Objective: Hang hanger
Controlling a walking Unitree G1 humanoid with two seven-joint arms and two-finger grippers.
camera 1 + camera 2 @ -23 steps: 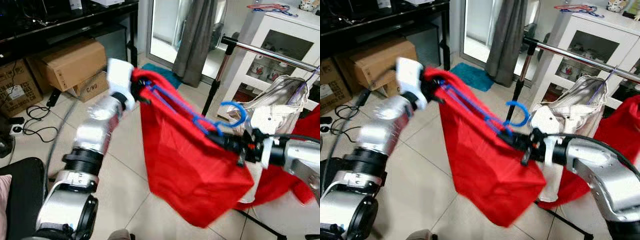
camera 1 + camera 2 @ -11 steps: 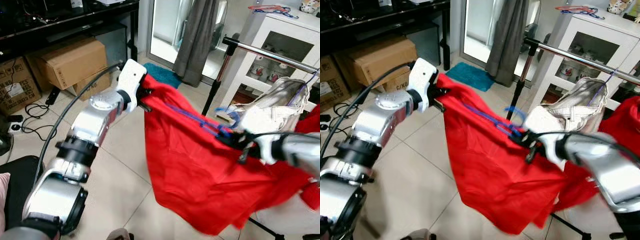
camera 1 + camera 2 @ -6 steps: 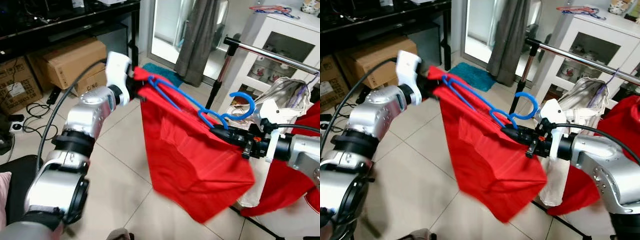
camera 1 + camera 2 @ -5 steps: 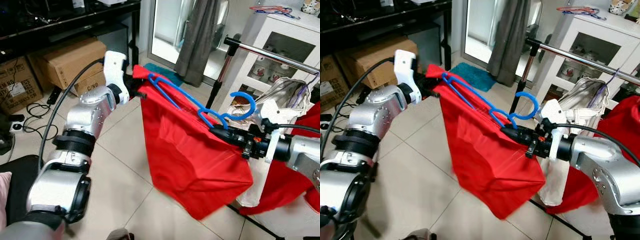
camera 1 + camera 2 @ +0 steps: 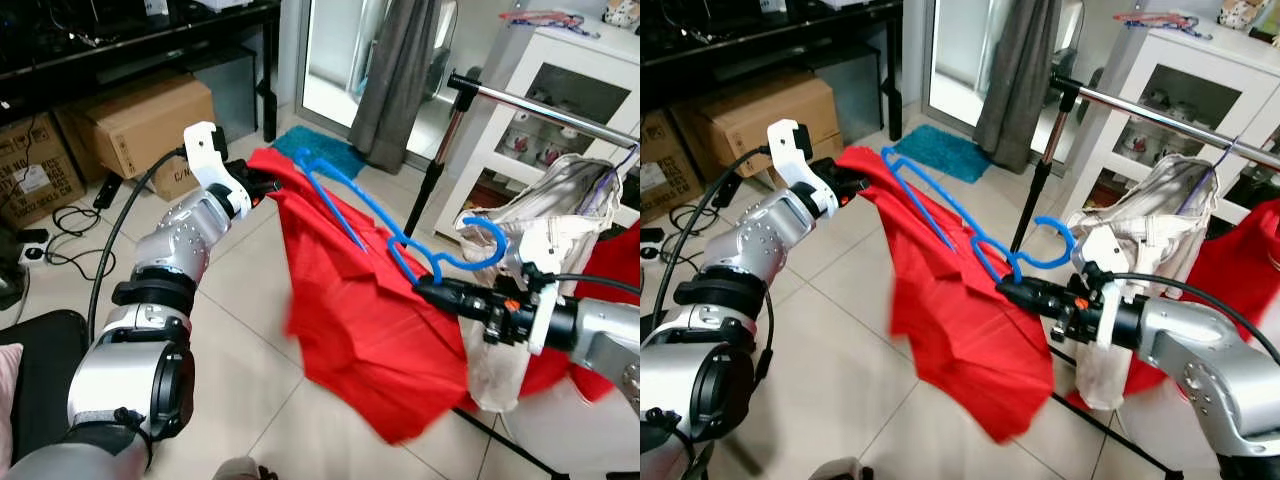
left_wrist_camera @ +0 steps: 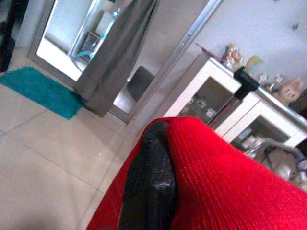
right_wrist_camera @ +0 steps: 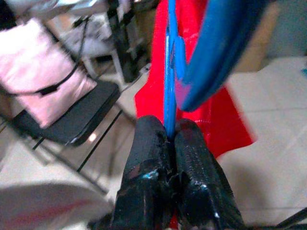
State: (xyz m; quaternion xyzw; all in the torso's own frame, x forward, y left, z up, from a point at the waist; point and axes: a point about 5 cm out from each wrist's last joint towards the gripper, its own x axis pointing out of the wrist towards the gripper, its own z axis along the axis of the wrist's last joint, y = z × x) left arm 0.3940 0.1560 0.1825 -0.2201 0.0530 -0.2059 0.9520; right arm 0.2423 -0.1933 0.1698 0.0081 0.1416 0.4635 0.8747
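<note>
I'm holding the hanger [image 5: 385,225] in mid-air in front of the rail [image 5: 545,105], the red cloth [image 5: 350,310] drooping from it. My right gripper [image 7: 170,143] is pinching the blue wire just below the hook, fingers closed tight on it. My left gripper [image 5: 262,185] is at the far corner of the cloth; one black finger [image 6: 148,184] is lying against the fabric, and the gripper is closed, pinching it. I'm judging the hanger light, thin and slippery, the cloth soft and swinging, so the neck is the best grip for steering the hook onto the rail.
</note>
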